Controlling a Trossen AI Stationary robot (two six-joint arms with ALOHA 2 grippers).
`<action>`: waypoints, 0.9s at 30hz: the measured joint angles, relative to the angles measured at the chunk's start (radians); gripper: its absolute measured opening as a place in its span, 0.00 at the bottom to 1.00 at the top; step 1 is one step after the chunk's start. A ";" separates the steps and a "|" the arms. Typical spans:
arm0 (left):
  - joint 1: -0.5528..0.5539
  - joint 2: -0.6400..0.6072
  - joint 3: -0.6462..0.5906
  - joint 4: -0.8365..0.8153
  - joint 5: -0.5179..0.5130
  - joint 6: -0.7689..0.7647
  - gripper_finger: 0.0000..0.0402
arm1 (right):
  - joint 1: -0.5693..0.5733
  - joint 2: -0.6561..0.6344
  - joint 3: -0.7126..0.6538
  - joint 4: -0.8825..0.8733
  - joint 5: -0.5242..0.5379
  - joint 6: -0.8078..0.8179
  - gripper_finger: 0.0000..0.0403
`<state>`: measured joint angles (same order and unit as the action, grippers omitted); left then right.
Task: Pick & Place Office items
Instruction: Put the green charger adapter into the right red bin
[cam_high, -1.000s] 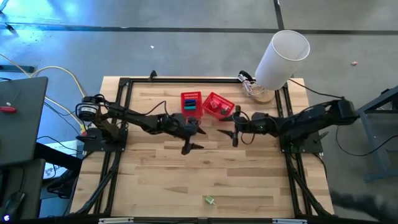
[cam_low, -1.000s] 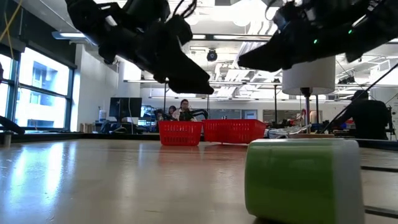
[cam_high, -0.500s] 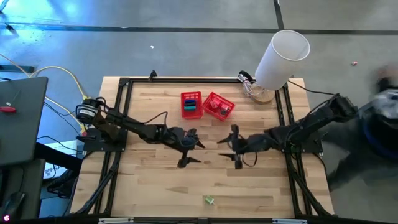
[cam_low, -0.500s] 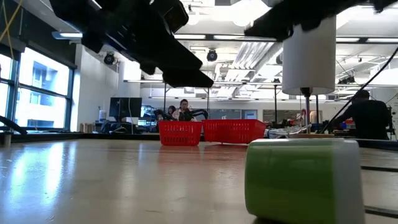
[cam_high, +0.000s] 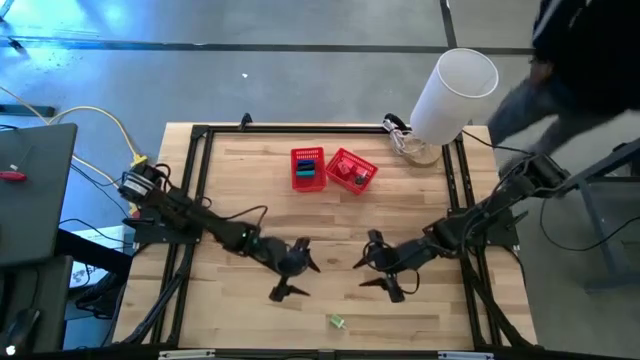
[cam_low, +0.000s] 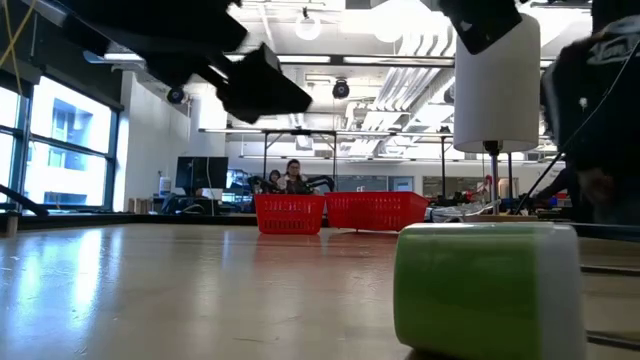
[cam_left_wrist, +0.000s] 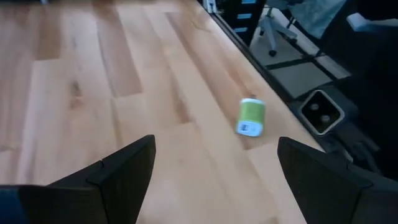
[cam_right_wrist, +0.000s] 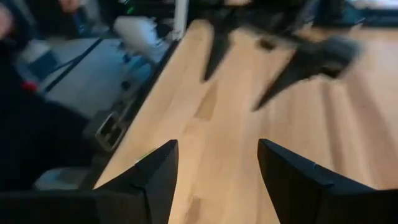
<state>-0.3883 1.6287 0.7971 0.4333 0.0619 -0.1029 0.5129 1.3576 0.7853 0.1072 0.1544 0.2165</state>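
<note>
A small green item with a white end (cam_high: 336, 322) lies on its side on the wood near the table's near edge; it fills the foreground of the low view (cam_low: 487, 288) and shows in the left wrist view (cam_left_wrist: 251, 117). My left gripper (cam_high: 290, 271) hangs open above the table, left of and farther in than the item. My right gripper (cam_high: 378, 273) is open too, to the item's right and farther in. Other small items, teal and dark among them, sit in the two red mesh baskets (cam_high: 308, 168) (cam_high: 351, 171) toward the far edge.
A big white cylinder (cam_high: 452, 92) stands at the far right corner. A black frame (cam_high: 196, 170) borders the table. A person (cam_high: 575, 55) moves past beyond the far right corner. Bare wood (cam_high: 330, 235) lies between baskets and grippers.
Both grippers have swept from beside the baskets toward the table's near edge, drawing closer to the green item, staying open. The left has gone near and slightly left, the right near. The green item has not moved. A person has walked around the table's right side.
</note>
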 joint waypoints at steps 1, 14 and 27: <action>-0.017 0.000 0.000 0.000 -0.013 -0.011 0.82 | 0.009 0.000 0.000 0.012 0.033 0.000 0.52; -0.163 0.000 0.000 -0.004 -0.094 -0.106 0.82 | 0.076 0.008 0.000 0.123 0.075 -0.015 0.52; -0.211 0.000 0.000 -0.004 -0.094 -0.153 0.82 | 0.164 0.008 0.000 0.244 0.307 -0.170 0.72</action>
<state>-0.5995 1.6287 0.7971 0.4294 -0.0322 -0.2558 0.6765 1.3655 0.7850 0.3516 0.4613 0.0466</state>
